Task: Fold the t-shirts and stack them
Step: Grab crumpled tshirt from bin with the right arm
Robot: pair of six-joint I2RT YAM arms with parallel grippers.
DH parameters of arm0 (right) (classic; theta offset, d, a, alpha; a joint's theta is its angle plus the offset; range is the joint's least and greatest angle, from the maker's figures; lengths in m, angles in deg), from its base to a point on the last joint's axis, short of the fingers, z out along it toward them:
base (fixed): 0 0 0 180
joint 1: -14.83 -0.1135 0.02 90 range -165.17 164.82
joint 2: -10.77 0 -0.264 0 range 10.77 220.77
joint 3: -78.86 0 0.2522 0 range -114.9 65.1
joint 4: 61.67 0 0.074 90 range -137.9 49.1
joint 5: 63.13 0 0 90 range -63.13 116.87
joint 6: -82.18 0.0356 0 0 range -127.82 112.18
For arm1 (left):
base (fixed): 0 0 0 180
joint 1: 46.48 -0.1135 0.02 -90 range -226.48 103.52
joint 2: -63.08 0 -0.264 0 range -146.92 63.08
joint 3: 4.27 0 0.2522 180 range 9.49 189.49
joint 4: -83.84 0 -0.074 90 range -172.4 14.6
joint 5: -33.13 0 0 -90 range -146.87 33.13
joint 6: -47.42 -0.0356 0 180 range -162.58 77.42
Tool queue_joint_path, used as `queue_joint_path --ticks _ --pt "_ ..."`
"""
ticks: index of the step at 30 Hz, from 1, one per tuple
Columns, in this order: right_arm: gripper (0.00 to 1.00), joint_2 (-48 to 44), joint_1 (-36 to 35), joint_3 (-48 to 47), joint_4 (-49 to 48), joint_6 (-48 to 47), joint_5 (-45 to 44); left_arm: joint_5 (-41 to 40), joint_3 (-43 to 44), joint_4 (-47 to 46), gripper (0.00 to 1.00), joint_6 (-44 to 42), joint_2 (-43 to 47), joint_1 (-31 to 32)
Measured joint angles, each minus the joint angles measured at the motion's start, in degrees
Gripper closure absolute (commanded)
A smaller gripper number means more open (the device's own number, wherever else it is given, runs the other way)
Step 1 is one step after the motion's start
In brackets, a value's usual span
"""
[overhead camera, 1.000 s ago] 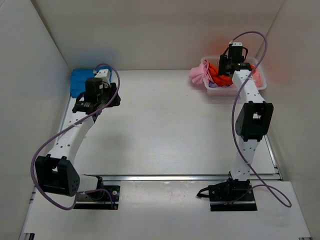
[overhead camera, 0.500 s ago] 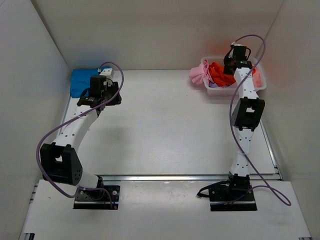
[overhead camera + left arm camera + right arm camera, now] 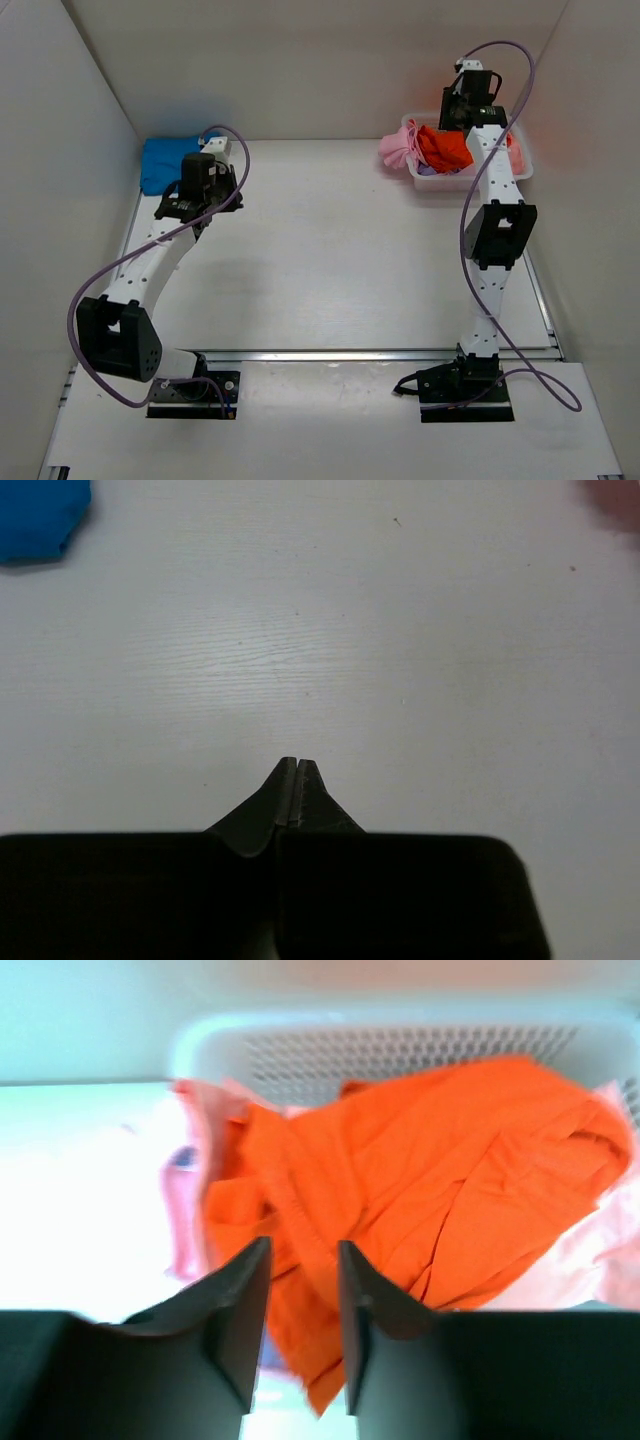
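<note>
A bright blue t-shirt [image 3: 165, 160] lies folded at the table's back left, and its corner shows in the left wrist view [image 3: 40, 515]. My left gripper [image 3: 205, 195] hovers right of it over bare table, its jaws [image 3: 297, 761] shut with nothing between them. An orange-red t-shirt [image 3: 445, 148] lies crumpled in the white lattice basket [image 3: 520, 165], on top of pale pink [image 3: 395, 150] and lilac [image 3: 428, 171] shirts. My right gripper [image 3: 455, 118] hangs above the basket. Its jaws [image 3: 303, 1245] stand apart, with a fold of the orange shirt [image 3: 430, 1160] showing in the gap.
The basket's perforated back wall [image 3: 400, 1050] sits close to the rear wall. The pink shirt [image 3: 185, 1200] spills over the basket's left rim onto the table. White side walls enclose the table on the left and right. Purple cables loop off both arms.
My left gripper has drawn back a little from the blue shirt and closed. My right gripper has risen over the basket; its jaws closed, then parted again.
</note>
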Motion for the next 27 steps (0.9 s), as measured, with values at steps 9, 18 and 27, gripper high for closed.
queue_joint_path --ticks 9,18,27 --pt "0.49 0.59 -2.51 -2.71 1.66 -1.73 -1.05 0.72 -1.01 -0.85 0.90 1.05 1.29 -0.15" --pt "1.00 10.75 -3.08 -2.49 4.57 -2.19 -3.39 0.94 -1.68 -1.11 0.78 1.46 1.38 -0.26" --pt "1.00 7.82 -3.06 -3.02 5.79 -1.09 -6.54 1.29 -2.10 -1.92 0.79 1.97 1.38 0.26"
